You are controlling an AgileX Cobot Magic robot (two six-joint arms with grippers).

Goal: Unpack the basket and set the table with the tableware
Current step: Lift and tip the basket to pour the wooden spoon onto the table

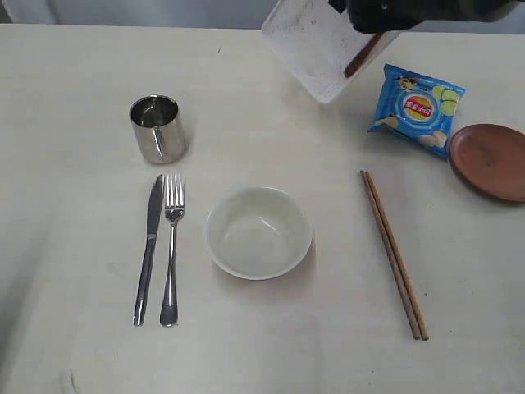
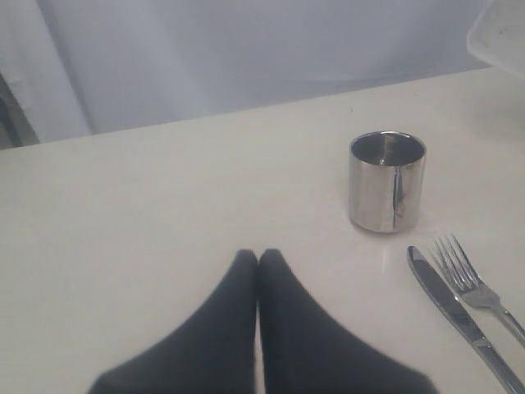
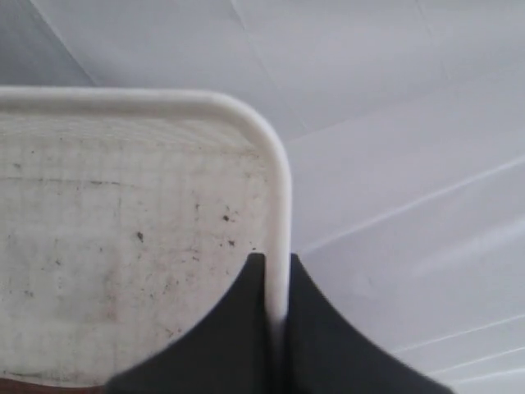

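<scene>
We clamp R gripper [image 3: 277,263] tight on basket [image 3: 280,185] rim. Our L gripper [image 2: 258,256] sits closed, empty, mug [image 2: 387,182] ahead of it.

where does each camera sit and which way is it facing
Exterior view: high above the table, looking down on the bowl; only the right arm shows, at the top edge, with the tilted basket.
Left wrist view: low over the table, looking past the shut left gripper towards the mug, knife and fork.
Right wrist view: behind the right gripper, shut on the basket's rim, facing its wall.
Shared: mug, knife and fork in exterior and left wrist; the basket in exterior and right wrist.
</scene>
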